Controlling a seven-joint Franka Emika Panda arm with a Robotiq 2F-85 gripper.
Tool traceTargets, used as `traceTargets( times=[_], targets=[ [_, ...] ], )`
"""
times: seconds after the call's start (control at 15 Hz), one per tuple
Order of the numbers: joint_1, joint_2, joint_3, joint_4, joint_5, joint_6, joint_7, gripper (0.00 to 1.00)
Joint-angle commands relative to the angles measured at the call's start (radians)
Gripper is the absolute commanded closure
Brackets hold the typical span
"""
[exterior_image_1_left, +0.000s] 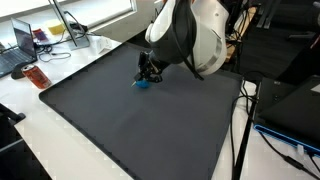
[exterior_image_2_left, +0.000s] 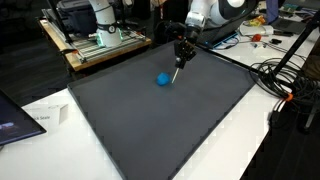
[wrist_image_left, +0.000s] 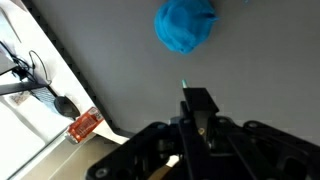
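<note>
My gripper hangs over a dark grey mat and is shut on a thin pale stick that points down toward the mat. In the wrist view the closed fingers show only the stick's teal tip beyond them. A crumpled blue ball lies on the mat just beside the stick's lower end. It also shows in an exterior view, just below the gripper, and in the wrist view, ahead of the fingers. I cannot tell whether the stick touches it.
A laptop and an orange-red can lie on the white table beside the mat; the can also shows in the wrist view. A white machine on a wooden frame stands behind the mat. Cables lie at the mat's side.
</note>
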Motion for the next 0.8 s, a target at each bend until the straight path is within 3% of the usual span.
traceTargets(
  times=[0.0,0.73],
  targets=[
    [-0.058,-0.007,0.056,0.003,0.0,0.031,-0.027,0.97],
    [-0.17,-0.04,0.144,-0.034,0.0,0.022,-0.032,0.97]
  ],
)
